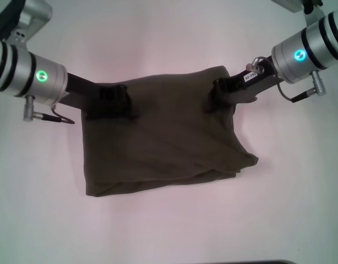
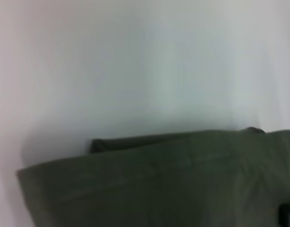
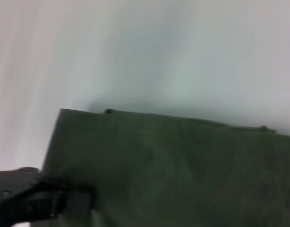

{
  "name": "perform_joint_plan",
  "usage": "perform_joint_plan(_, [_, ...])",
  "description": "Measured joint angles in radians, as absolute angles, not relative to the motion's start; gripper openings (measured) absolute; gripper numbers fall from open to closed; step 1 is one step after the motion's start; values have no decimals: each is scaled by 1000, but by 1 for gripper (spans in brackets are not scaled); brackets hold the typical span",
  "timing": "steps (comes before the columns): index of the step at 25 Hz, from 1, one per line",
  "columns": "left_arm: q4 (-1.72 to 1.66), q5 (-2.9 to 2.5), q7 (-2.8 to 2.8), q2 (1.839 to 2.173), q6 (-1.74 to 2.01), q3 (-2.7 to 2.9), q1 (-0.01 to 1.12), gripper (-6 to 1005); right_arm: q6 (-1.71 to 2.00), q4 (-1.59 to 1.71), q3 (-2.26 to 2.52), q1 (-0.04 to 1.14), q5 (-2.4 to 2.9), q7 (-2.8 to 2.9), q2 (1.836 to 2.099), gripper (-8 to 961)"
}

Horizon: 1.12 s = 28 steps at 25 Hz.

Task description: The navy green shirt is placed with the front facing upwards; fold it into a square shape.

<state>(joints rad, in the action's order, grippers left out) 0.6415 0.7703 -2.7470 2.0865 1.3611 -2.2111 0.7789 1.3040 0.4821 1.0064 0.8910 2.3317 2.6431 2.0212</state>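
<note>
The folded navy green shirt (image 1: 163, 137) lies on the table under the left gripper (image 1: 113, 102) and right gripper (image 1: 223, 91), each shut above it.

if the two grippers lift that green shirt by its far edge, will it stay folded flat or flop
The navy green shirt will probably flop: it is soft cloth, lying in loose layers with a wavy near edge. Held only where the left gripper and right gripper meet it, the middle would likely sag and the layers could slip apart.

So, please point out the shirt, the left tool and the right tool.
navy green shirt (image 1: 169, 143): head view, middle of the folded cloth.
left tool (image 1: 115, 102): head view, tip at the far edge.
right tool (image 1: 219, 91): head view, tip at the far corner.
</note>
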Motion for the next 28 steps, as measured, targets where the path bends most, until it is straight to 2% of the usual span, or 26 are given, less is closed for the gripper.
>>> perform_joint_plan(6, [642, 769, -2762, 2062, 1352, -2217, 767, 8, 1278, 487, 999, 891, 2375, 2669, 2009, 3])
perform_joint_plan(15, [670, 776, -2755, 2024, 1383, -2257, 727, 8, 1344, 527, 958, 880, 2366, 2680, 1975, 3])
perform_joint_plan(24, [831, 785, -2682, 2050, 1629, -2385, 667, 9, 1657, 626, 887, 839, 2298, 2619, 2003, 3])
perform_joint_plan(28, [837, 785, -2687, 2044, 1626, -2399, 654, 9, 1733, 624, 905, 830, 2328, 2617, 2015, 3])
